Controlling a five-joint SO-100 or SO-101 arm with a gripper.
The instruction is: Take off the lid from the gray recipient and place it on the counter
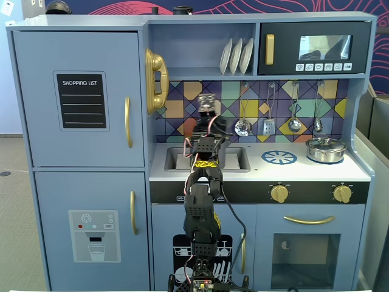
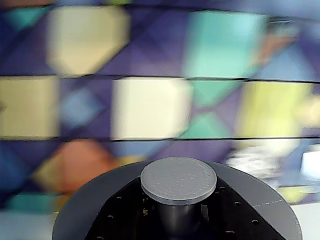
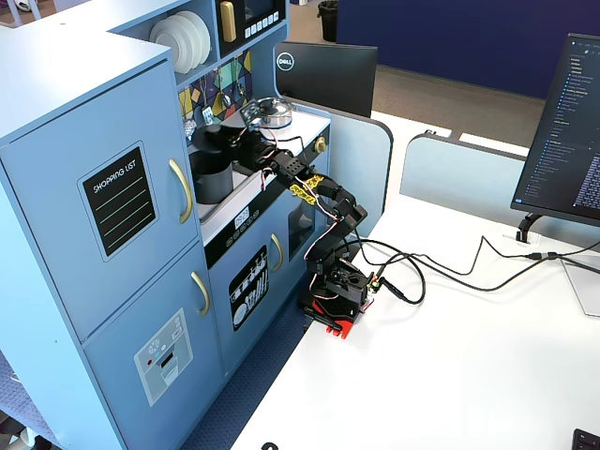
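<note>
My gripper (image 2: 178, 222) is shut on the stem of the lid's knob (image 2: 178, 180). The dark gray lid (image 2: 82, 212) fills the bottom of the wrist view, with the blurred colored backsplash behind it. In a fixed view the lid (image 3: 214, 138) hangs just above the gray recipient (image 3: 214, 178), which stands in the sink recess, and the gripper (image 3: 234, 142) is on it. From the front the arm (image 1: 206, 146) hides most of the recipient (image 1: 226, 152). The gripper (image 1: 208, 112) is over the sink. The white counter (image 1: 255, 171) runs to the right.
A shiny silver pan with its lid (image 1: 326, 149) stands at the counter's right end, next to the blue burner mark (image 1: 279, 157). Utensils (image 1: 243, 126) hang on the backsplash. A gold phone (image 1: 155, 79) is mounted left of the sink (image 1: 175, 159).
</note>
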